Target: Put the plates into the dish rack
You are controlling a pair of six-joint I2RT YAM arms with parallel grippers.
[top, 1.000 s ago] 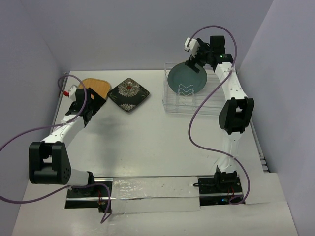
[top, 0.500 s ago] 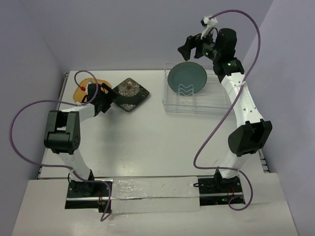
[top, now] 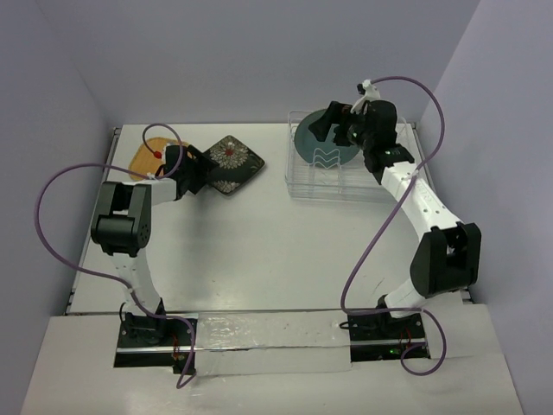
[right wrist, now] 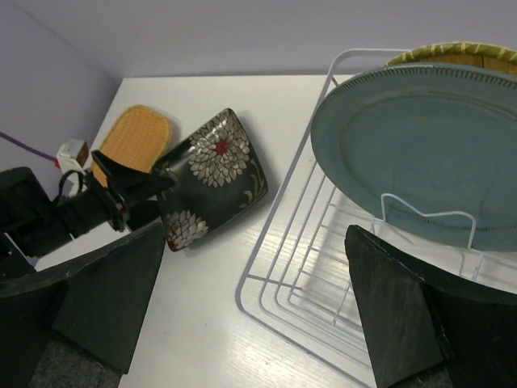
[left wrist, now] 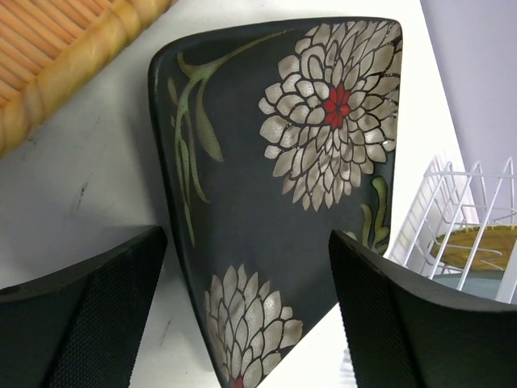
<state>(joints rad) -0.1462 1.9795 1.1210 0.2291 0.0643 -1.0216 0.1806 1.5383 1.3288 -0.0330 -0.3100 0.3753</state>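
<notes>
**Desk** (top: 259, 251): white, walled on three sides; both arms reach toward its far edge.

**Rack** (top: 367, 180): clear tray with white wire dividers, at 1 o'clock on the desk, against the far wall. It holds two plates.

**Teal plate** (right wrist: 428, 145): round, standing on edge between the rack's wires and leaning back a little. Its face is toward 6 o'clock.

**Yellow plate** (right wrist: 452, 55): woven look, also in the rack, just behind the teal plate on its 12 o'clock side. Only its upper rim shows.

**Black plate** (left wrist: 283, 162): square with white and red flowers, lying on the desk at 11 o'clock, well apart from the rack. One corner points toward the left arm.

**Orange plate** (top: 143, 157): rounded square, flat on the desk at 9 o'clock of the black plate, close beside it. Whether the two touch cannot be told.

**Left tool** (left wrist: 246, 323): low over the desk, fingers (left wrist: 81, 315) spread wide. The black plate's near corner lies between them, with a gap showing on each side.

**Right tool** (right wrist: 250, 311): raised above the rack's 9 o'clock end, in front of the teal plate. Its fingers are apart and hold nothing.
</notes>
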